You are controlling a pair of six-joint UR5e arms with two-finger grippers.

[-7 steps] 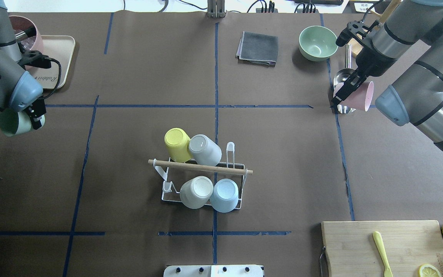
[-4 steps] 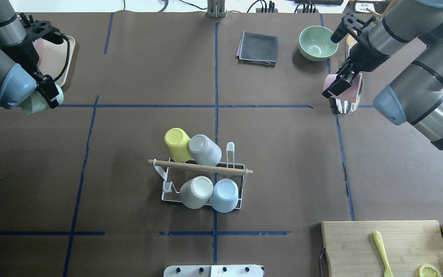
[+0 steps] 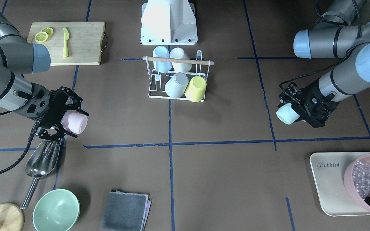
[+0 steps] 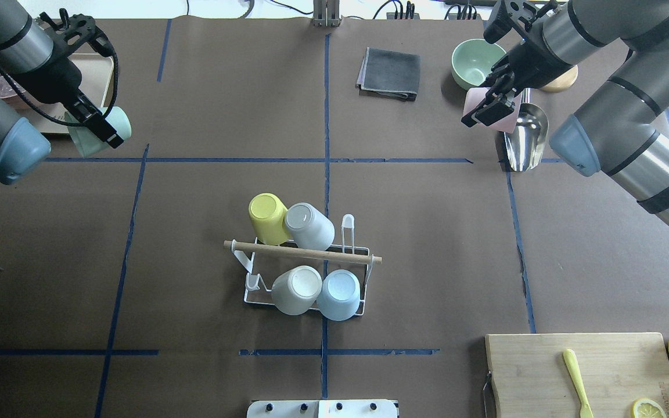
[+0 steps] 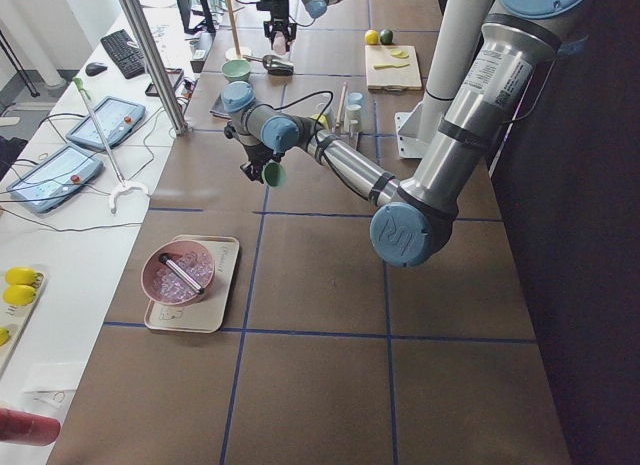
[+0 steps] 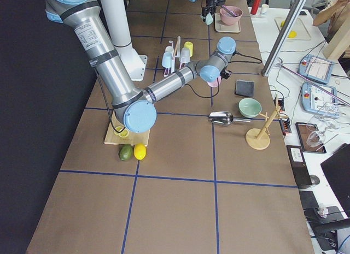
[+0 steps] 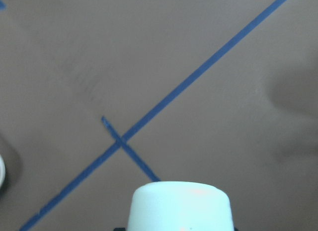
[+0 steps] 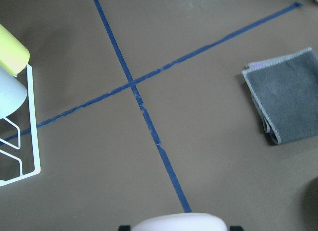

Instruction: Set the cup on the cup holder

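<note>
The cup holder [image 4: 276, 248], a white wire rack with a wooden rod handle, stands mid-table and bears several upturned cups; it also shows in the front view [image 3: 185, 60] and at the edge of the right wrist view [image 8: 20, 141]. My left gripper [image 4: 97, 130] is shut on a mint green cup [image 4: 121, 123], held above the table at the far left [image 3: 286, 114] [image 7: 179, 206]. My right gripper [image 4: 488, 110] is shut on a pink cup [image 4: 503, 113], held above the table at the far right [image 3: 74, 122] [image 8: 179, 222]. Both are well away from the rack.
A green bowl [image 4: 477, 64], a metal scoop [image 4: 523, 136] and a grey cloth [image 4: 389, 72] lie near the right gripper. A beige tray [image 3: 329, 183] with a pink bowl of ice sits beside the left arm. A cutting board [image 4: 578, 371] is at the near right.
Both arms have swung away from the robot and inward, carrying their cups. The left moved up and right in the overhead view, the right up and left past the scoop.
</note>
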